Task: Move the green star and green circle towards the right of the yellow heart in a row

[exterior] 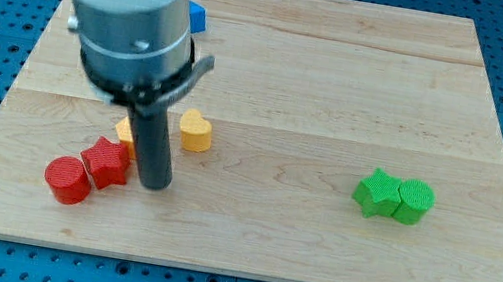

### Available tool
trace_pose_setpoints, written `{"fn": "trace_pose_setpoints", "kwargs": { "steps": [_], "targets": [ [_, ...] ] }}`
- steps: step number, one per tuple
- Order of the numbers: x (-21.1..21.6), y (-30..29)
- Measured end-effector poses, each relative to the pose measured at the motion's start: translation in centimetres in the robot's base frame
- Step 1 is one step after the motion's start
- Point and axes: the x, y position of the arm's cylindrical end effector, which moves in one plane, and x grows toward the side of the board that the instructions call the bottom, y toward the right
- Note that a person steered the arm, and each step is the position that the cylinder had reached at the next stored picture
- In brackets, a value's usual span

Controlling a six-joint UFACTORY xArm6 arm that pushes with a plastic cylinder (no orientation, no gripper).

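Worktop (340,94): pale wooden board, planks running across the view, resting on a blue pegboard; it carries every block listed below.

Arm housing: large grey cylinder with a black collar, at the view's upper left, hiding part of a blue block (198,18) whose shape I cannot make out.

Tool: straight dark rod, no jaws, so it holds nothing and has no width to set. My tip (153,184) rests at the view's lower left, free of any block's face as far as I can tell.

Green pair: green star block (376,193) and green circle block (414,201), touching side by side, star on the view's left, circle on the view's right. They sit well apart from my tip, far toward the view's right and slightly higher.

Yellow heart block (195,130): just up and to the view's right of my tip, between me and the green pair.

Yellow block (125,128): partly hidden behind the rod, shape unclear.

Red pair: red star-like block (108,161) just beside my tip on the view's left; red cylinder block (69,180) touching it further left.

Relation governing the coming move: the green pair already lies to the heart's right, but distant. In my judgement I must travel past them and push from their far side, back toward the heart.
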Motion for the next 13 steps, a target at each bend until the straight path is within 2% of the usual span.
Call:
{"fn": "trace_pose_setpoints", "kwargs": {
  "steps": [3, 4, 5, 6, 7, 8, 9, 10, 12, 13],
  "targets": [
    [-2.4, -5.0],
    [-1.0, -1.5],
    [-0.2, 6.3],
    [-4.3, 11.6],
    [-5.3, 18.3],
    [-2.2, 17.8],
    [1.4, 26.3],
    [1.7, 32.9],
    [-2.0, 34.1],
    [-1.3, 29.7]
  ]
}}
